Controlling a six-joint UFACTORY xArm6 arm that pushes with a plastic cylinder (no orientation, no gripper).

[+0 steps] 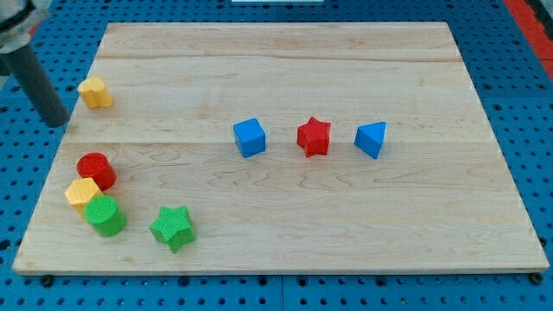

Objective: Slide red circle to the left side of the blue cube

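Nearest camera: green star (172, 227), idle on table (346, 233).
Tip: my tip (57, 122) bare, touching nothing.
Bearing: red circle (96, 169) below-right of tip; blue cube (250, 137) far right.

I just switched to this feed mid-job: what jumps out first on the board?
A tight cluster at the view's lower left: the red circle, a yellow block, a green circle, with a green star nearby. At the centre stands a row: blue cube, red star, blue triangle. My tip sits at the left edge, above the red circle.
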